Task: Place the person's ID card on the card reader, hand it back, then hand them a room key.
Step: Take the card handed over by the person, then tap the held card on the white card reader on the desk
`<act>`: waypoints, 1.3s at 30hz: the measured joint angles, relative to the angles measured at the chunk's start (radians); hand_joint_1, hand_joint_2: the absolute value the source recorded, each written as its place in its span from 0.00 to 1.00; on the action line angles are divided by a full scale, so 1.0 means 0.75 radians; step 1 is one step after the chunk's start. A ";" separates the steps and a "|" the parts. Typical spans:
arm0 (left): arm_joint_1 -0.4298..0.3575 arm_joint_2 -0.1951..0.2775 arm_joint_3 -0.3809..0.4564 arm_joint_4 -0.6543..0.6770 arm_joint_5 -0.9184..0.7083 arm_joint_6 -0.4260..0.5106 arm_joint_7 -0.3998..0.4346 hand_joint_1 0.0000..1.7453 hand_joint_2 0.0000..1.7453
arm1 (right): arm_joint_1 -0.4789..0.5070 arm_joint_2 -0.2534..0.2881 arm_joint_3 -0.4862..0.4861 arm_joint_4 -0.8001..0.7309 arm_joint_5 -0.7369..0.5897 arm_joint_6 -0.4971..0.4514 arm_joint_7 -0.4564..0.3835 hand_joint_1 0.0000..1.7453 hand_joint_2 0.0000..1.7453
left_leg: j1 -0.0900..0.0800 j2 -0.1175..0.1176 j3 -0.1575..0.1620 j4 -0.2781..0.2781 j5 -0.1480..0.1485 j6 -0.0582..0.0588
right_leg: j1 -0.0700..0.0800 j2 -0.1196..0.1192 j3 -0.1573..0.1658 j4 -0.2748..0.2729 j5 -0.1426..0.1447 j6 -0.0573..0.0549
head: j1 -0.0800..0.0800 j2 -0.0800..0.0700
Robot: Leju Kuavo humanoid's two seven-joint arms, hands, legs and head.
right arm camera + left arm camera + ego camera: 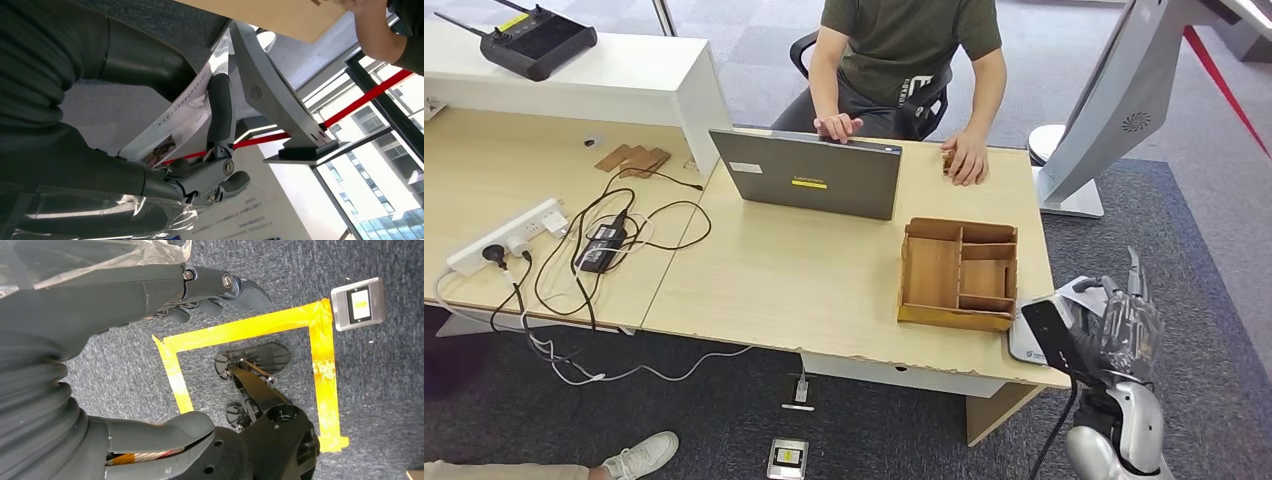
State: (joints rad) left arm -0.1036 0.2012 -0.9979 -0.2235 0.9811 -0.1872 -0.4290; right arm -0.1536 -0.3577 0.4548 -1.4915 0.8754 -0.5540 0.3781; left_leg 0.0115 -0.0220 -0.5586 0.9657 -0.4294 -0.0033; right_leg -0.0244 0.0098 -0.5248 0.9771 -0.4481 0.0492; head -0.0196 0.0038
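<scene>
Right hand (1124,325) at the near right bench (824,280) corner pinches the ID card (175,125) between thumb and fingers, raised just beside the card reader (1049,335), seemingly to lay it there. Left hand (150,340) hangs released over the floor. Person (904,40) waits at the far side

One laptop (814,172), one wooden organiser (958,273), one power strip (508,236).

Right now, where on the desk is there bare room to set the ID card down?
Widest bare patch: desk between laptop and front edge, left of wooden organizer. Narrow strip between organizer and person's hand. Crowded: cables and power strip at left. Right hand holds the ID card.
</scene>
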 joint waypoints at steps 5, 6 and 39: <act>0.004 0.003 0.002 0.000 0.007 0.000 -0.015 0.00 1.00 | 0.091 -0.023 -0.022 -0.033 -0.103 0.081 0.022 1.00 1.00 | 0.000 0.000 0.000 0.000 0.000 0.000 | 0.000 0.000 0.000 0.000 0.000 0.000 | 0.000 0.000; 0.004 0.003 0.002 0.000 0.008 -0.001 -0.017 0.00 1.00 | 0.102 -0.025 -0.023 -0.033 -0.126 0.111 0.026 1.00 1.00 | 0.000 0.000 0.000 0.000 0.000 0.000 | 0.000 0.000 0.000 0.000 0.000 0.000 | 0.000 0.000; 0.003 0.004 0.001 0.000 0.023 -0.034 -0.032 0.00 1.00 | 0.050 -0.013 0.048 0.115 -0.352 0.509 -0.041 1.00 1.00 | 0.000 0.000 -0.001 0.000 0.000 0.000 | 0.000 0.000 0.000 0.000 0.000 0.000 | 0.000 0.000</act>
State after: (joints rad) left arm -0.1014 0.2045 -0.9972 -0.2235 0.9983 -0.2130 -0.4532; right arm -0.1159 -0.3678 0.4911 -1.4054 0.6116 -0.1720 0.3472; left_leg 0.0115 -0.0220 -0.5593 0.9655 -0.4293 -0.0034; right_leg -0.0244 0.0098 -0.5244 0.9774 -0.4481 0.0492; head -0.0195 0.0038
